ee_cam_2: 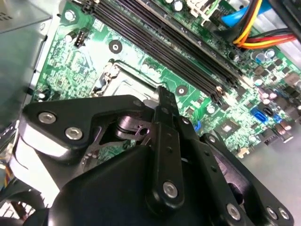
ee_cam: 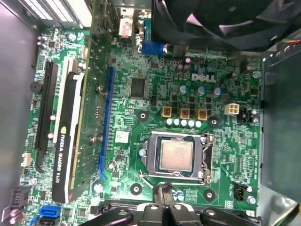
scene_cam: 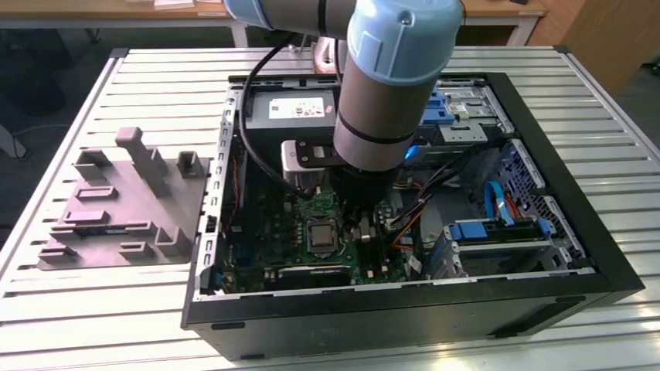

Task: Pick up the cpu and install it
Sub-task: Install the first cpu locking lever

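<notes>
I am working over a slatted metal bench (scene_cam: 124,309) that is carrying an open black computer case (scene_cam: 577,255), lying on its side and taking up the middle of the bench out toward the edge at the exterior view's right. A grey moulded fixture (scene_cam: 113,209) is sitting on the bench just beside the case, toward the edge at the exterior view's left. My arm (scene_cam: 387,85) is reaching down into the case from the far edge, and it is covering much of the interior in the exterior view.

Inside the case a green motherboard (ee_cam: 155,70) is lying flat along the floor. A dark expansion card (ee_cam: 70,132) is standing in its slot near one side of the board, and long black memory slots (ee_cam_2: 155,37) are running across the board in the second wrist view. A bundle of orange, yellow and blue cables (ee_cam_2: 254,28) is crossing one corner of the case.

The cpu (ee_cam: 177,156) is sitting in the square socket (ee_cam: 205,157) near the middle of the motherboard, its pale metal top facing up and level with the socket frame around it. My gripper (ee_cam: 165,194) is hanging just beside the socket, close to one edge of its frame, and it is not touching the cpu. Its fingers (ee_cam: 162,192) are drawn together with next to no gap between them, and they are holding nothing.
</notes>
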Action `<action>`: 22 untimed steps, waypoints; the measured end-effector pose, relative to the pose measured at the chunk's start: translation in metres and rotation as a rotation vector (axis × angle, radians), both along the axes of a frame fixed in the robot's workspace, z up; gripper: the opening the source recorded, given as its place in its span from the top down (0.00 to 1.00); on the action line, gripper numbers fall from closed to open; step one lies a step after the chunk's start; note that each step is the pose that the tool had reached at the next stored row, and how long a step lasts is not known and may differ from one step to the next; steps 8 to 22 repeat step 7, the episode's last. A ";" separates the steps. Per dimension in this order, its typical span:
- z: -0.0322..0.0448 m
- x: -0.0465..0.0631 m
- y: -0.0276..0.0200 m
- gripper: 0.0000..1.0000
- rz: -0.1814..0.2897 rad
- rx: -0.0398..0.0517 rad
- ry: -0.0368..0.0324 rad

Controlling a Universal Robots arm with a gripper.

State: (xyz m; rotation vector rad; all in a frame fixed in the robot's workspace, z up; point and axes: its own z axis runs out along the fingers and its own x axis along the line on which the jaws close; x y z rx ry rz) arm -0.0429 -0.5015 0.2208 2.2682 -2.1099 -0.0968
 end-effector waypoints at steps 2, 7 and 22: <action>0.0000 0.000 0.0000 0.89 0.000 0.0005 -0.0001; 0.0002 0.000 0.0000 0.89 0.000 0.0008 0.0000; 0.0002 0.000 0.0000 0.89 0.000 0.0008 0.0000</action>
